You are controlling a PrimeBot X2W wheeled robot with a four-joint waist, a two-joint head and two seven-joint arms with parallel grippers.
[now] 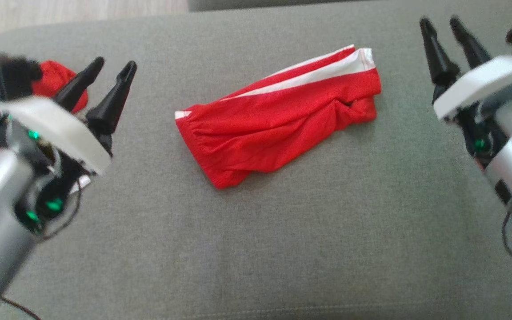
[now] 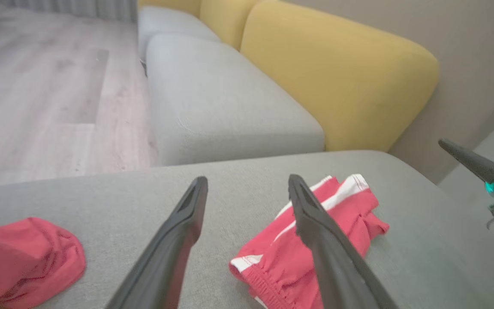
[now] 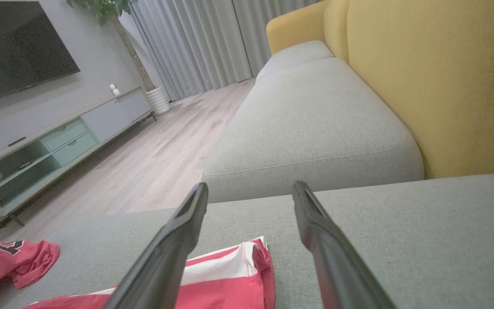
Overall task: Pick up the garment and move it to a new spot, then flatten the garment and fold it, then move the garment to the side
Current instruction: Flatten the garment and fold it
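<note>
The garment [image 1: 278,120], red shorts with white side stripes, lies folded in a loose bundle at the middle of the grey cushion [image 1: 256,249]. My left gripper [image 1: 115,63] hovers to its left, open and empty. Off to the garment's right, further back, my right gripper [image 1: 439,20] is also open and holds nothing. In the left wrist view the garment [image 2: 272,257] lies under and right of the spread fingers of the left gripper [image 2: 248,180]. In the right wrist view one striped end of the garment [image 3: 230,274] shows low between the fingers of the right gripper [image 3: 250,186].
A second red piece of clothing [image 1: 60,80] with lettering lies at the cushion's left end, partly behind my left arm. Beyond the cushion stand a grey sofa seat [image 2: 212,98] with yellow backrests [image 2: 337,73], wooden floor [image 2: 49,86] and a TV cabinet [image 3: 58,137].
</note>
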